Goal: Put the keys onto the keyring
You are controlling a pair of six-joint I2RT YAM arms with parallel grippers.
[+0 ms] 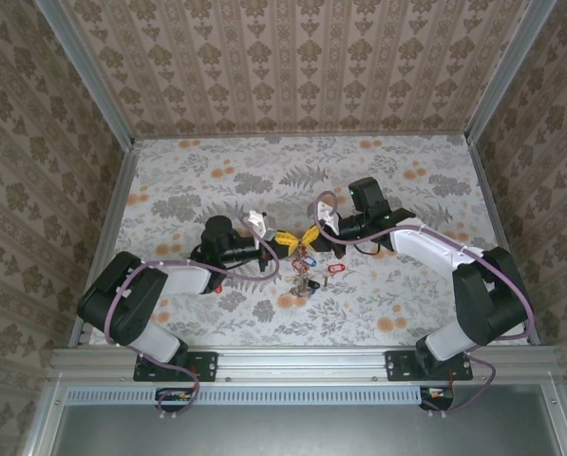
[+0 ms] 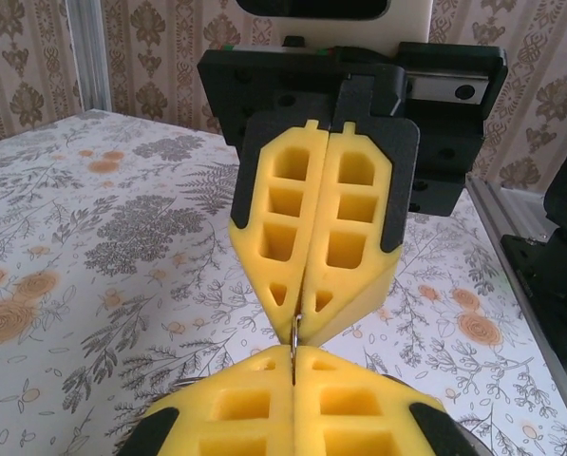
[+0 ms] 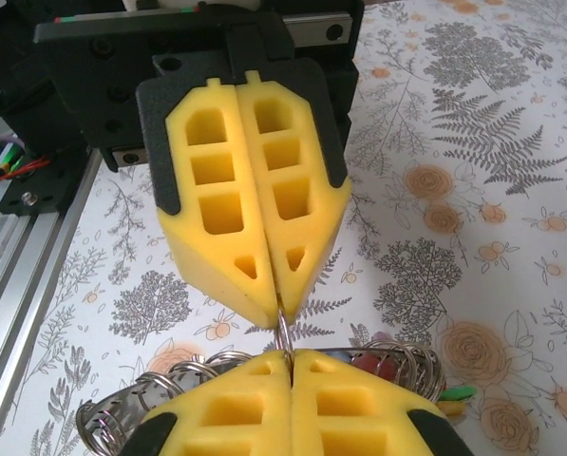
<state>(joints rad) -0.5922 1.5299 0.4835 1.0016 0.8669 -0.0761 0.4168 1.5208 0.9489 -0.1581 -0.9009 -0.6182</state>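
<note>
Nearest, two arms reach inward from their bases, elbows bent outward. Keys hang above the floral desk [image 1: 387, 304] just before the tips: two red tags and one blue, exact count unclear. Beyond, the left end effector [image 1: 285, 238] and right end effector [image 1: 311, 236] meet tip to tip, both closed, pinching one keyring [image 3: 281, 328] of thin silver wire coils. Fingers [image 3: 221, 190] are yellow foam with hollow cells.

Jaws: yellow foam, matt, porous. Keyring [image 3: 411, 363]: shiny metal wire. Keys [image 1: 336, 268]: coloured plastic heads. Table [image 1: 264, 171]: matt printed covering.
</note>
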